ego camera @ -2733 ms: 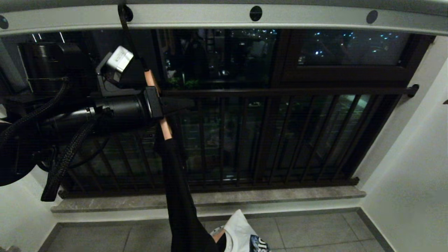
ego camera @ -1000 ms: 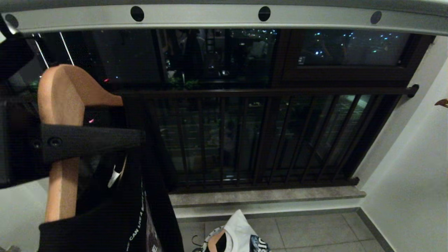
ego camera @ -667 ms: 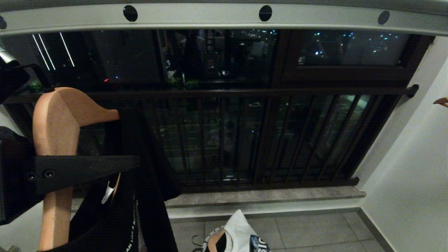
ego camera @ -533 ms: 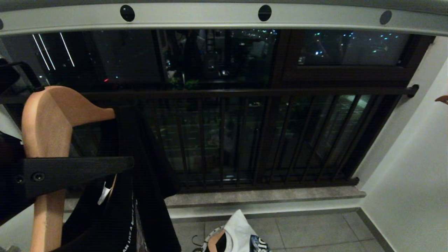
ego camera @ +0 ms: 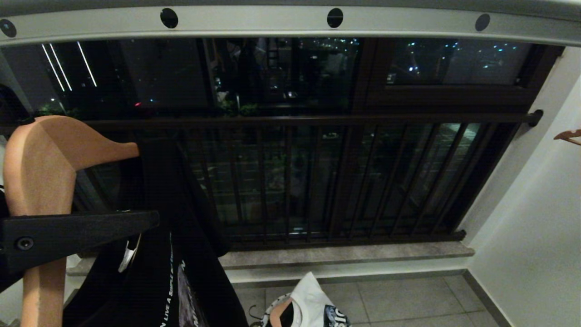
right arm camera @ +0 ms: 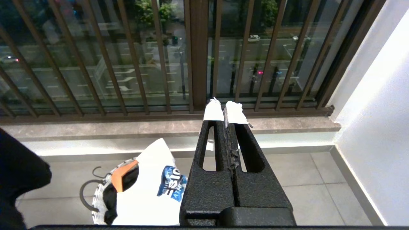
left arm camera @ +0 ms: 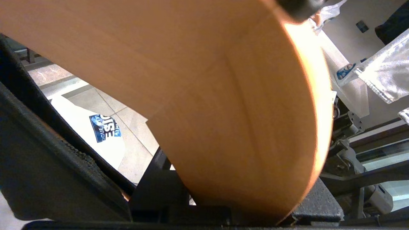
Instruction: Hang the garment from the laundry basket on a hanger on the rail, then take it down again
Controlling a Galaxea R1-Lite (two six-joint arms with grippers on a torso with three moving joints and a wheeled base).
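Observation:
The pale rail [ego camera: 254, 22] with its dark holes runs across the top of the head view. Below it on the left, my left gripper [ego camera: 145, 222] is shut on the wooden hanger [ego camera: 41, 159], one black finger [ego camera: 77, 234] crossing its front. The black garment [ego camera: 186, 272] hangs on the hanger. In the left wrist view the hanger [left arm camera: 223, 111] fills the space between the fingers [left arm camera: 48, 179]. The laundry basket [right arm camera: 96, 199] stands on the floor with a white shirt [right arm camera: 150, 188] over it. My right gripper [right arm camera: 223, 110] is parked, shut and empty.
A dark window grille [ego camera: 345, 181] and a stone sill [ego camera: 345, 254] stand ahead. A white wall [ego camera: 531, 227] closes the right side, with another wooden hanger tip [ego camera: 567, 135] at its edge. A black hook [right arm camera: 88, 188] lies by the basket.
The hanger's hook was in a rail hole at first; now it is off the rail. Since then my left gripper has carried hanger and garment up and closer to me.

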